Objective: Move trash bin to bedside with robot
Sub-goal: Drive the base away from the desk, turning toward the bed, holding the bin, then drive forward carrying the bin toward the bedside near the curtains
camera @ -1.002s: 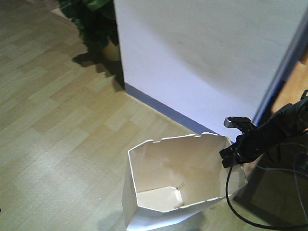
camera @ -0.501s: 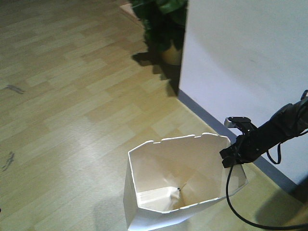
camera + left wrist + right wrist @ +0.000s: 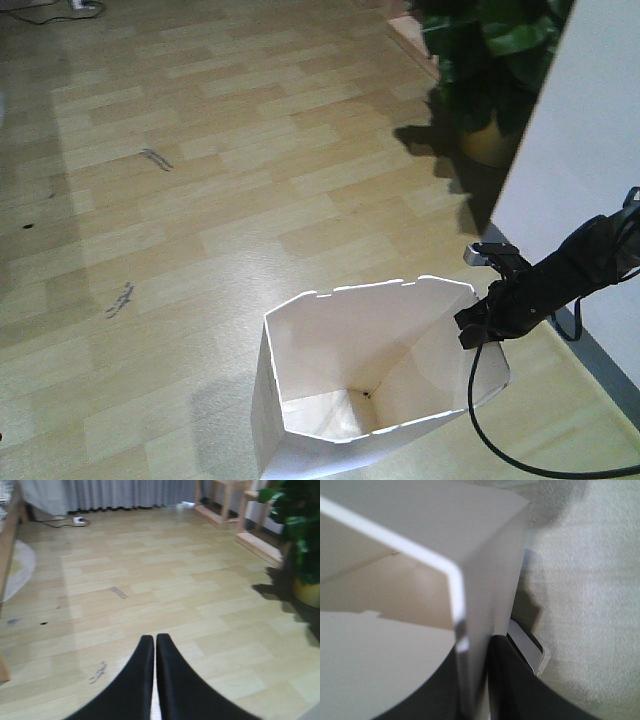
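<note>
Right claw [image 3: 480,322] tight on trash bin [image 3: 345,345] rim.

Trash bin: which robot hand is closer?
Right. The right gripper pinches the rim of the trash bin, one finger inside, one outside. The left gripper is shut, facing mostly forward, nowhere at the bin in the front view.

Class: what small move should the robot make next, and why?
Probably turn left with it: the right gripper is shut on the trash bin rim, and what looks like the bed frame sits at the left wrist view's left edge.
</note>
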You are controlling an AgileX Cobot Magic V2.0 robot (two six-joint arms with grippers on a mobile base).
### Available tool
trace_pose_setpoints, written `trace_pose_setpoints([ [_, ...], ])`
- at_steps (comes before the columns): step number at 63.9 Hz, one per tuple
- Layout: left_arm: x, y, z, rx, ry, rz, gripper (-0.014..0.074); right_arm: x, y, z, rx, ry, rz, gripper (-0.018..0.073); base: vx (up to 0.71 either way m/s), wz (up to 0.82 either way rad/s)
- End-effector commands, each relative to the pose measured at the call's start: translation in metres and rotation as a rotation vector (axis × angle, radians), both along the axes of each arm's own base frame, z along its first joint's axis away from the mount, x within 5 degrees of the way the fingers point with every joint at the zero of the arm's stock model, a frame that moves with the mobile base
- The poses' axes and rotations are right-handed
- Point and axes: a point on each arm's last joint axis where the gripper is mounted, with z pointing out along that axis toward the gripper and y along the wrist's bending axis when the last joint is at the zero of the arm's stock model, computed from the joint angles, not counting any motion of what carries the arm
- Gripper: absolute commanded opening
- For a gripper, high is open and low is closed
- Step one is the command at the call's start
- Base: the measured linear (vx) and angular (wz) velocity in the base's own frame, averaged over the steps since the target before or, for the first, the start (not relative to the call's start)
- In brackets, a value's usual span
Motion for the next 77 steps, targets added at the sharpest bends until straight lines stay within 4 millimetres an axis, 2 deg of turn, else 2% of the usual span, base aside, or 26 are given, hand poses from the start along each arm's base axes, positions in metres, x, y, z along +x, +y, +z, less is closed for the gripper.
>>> trace_pose_setpoints([
  [1, 0.0008, -0.0003, 0.0054, 0.004, -0.077, -0.004, -0.0006, 0.0051, 0.0103, 0.0332, 0.146, 0.006, -0.02, -0.0005, 0.17, 0.47],
  [77, 0.0008, -0.0003, 0.0054, 0.004, -0.077, -0.004, -0.0006, 0.0051, 0.0103, 0.0332, 0.146, 0.006, -0.02, -0.0005, 0.28, 0.26],
])
